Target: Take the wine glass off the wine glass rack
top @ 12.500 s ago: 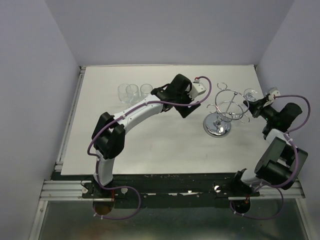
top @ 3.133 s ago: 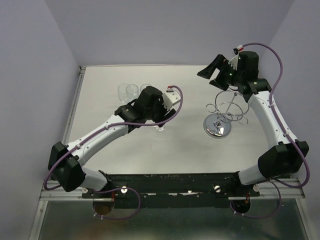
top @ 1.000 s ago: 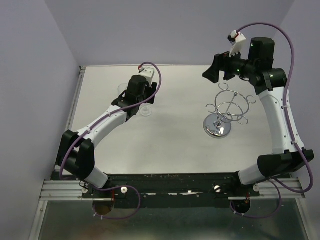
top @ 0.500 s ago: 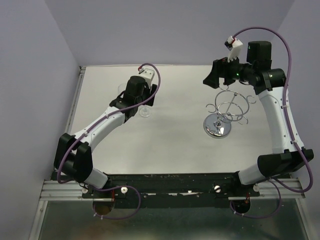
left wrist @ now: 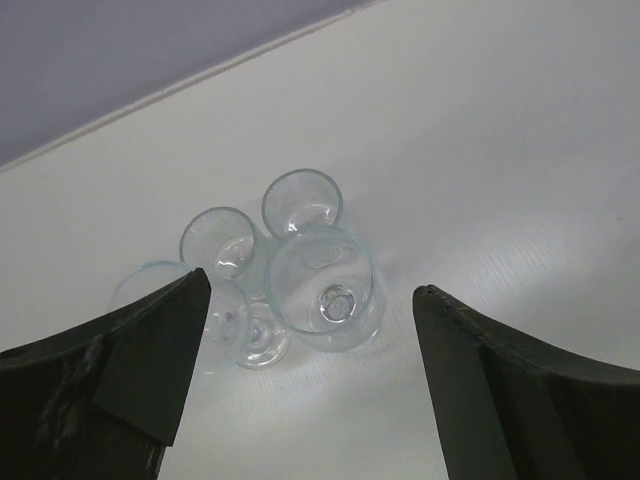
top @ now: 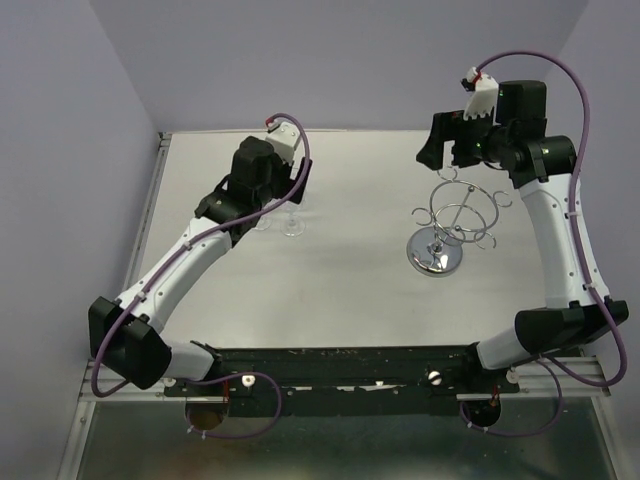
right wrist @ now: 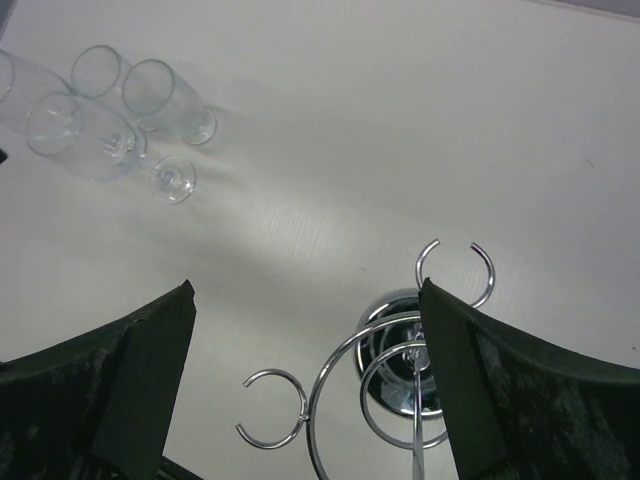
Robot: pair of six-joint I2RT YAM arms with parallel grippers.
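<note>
The wine glass stands upright on the table, seen from above between the fingers of my left gripper, which hangs open above it without touching. From the top view, the glass sits next to other glasses just right of that gripper. The wine glass rack, a chrome wire stand on a mirrored disc base, is at the right with nothing in its loops. My right gripper is open, high above the rack's far side.
Several other clear glasses cluster behind and left of the wine glass, also seen in the right wrist view. The white table's left edge has a raised rail. Purple walls close in the back and sides.
My left gripper has stayed open and lifted back from the wine glass, which stays standing on the table. The right wrist has turned a little above the rack.
</note>
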